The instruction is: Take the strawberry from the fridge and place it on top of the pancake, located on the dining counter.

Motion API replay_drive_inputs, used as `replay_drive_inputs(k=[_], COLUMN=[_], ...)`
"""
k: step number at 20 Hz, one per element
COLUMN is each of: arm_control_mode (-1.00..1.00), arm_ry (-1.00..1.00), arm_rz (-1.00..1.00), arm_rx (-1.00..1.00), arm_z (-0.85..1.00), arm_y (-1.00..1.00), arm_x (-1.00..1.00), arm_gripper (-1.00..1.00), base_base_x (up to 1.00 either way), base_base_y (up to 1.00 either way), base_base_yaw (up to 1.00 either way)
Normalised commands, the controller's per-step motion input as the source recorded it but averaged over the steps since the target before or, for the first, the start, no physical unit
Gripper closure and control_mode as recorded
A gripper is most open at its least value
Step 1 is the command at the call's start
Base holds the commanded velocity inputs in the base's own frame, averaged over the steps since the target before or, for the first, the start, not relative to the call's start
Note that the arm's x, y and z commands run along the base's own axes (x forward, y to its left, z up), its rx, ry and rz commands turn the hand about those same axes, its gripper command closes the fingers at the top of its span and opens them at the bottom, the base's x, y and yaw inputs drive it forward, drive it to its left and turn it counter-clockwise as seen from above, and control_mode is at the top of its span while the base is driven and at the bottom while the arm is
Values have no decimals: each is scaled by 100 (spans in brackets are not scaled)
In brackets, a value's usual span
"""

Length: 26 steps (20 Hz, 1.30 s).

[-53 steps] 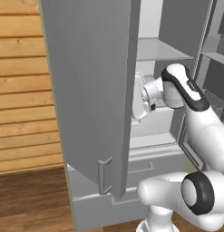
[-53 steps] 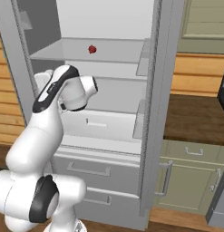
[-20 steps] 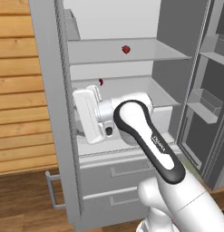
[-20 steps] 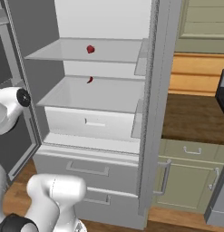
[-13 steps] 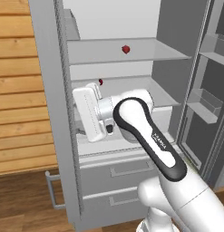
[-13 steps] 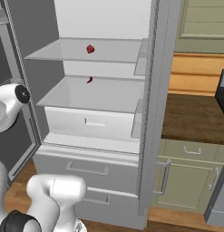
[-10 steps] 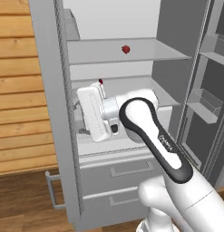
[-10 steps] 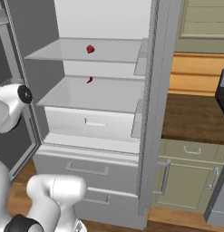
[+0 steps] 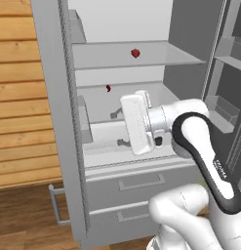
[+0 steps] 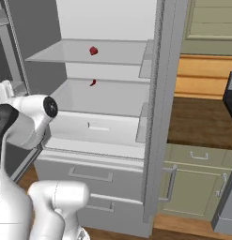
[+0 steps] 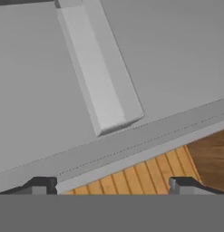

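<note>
The fridge (image 9: pixel 53 97) stands with both doors open, its white shelves showing. The strawberry (image 9: pixel 135 52), small and red, lies on the upper glass shelf, also seen from the right (image 10: pixel 93 50). A smaller red spot (image 9: pixel 108 88) shows below it, near the back of the lower shelf. My gripper (image 9: pixel 117 128) hangs in front of the drawer level, below and left of the strawberry, and points left at the left door's inner side. Its fingers are spread wide, open on nothing (image 11: pixel 113 186). The pancake and the dining counter are out of view.
A door bin (image 11: pixel 97 72) on the left door's inner face lies straight ahead of the hand. Two wide drawers (image 9: pixel 136 183) close the fridge's bottom. A wood-plank wall (image 9: pixel 19 97) stands to the left. Green cabinets under a dark top (image 10: pixel 197 187) stand to the right.
The fingers have stayed wide open. The hand has drawn to the right, away from the left door. The strawberry has not moved.
</note>
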Motion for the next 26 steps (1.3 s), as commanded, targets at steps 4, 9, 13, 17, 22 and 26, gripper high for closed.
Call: replay_drive_inputs(k=[4,9,13,17,22,26], arm_control_mode=[-100,-100,-100,-100,-100,-100], arm_ry=[0,0,6,7,-16,-45], arm_rz=[0,7,17,22,32,28], arm_rx=[-33,-72,-98,-100,-65,-7], arm_z=[-7,-30,-39,-39,-56,-1], arm_y=[-100,-94,-70,-62,-87,-36], arm_x=[10,17,18,4,-15,-43], arm_gripper=[-100,-100,-100,-100,-100,-100], base_base_x=[0,0,0,0,0,0], base_base_y=[0,0,0,0,0,0], base_base_yaw=[0,0,0,0,0,0])
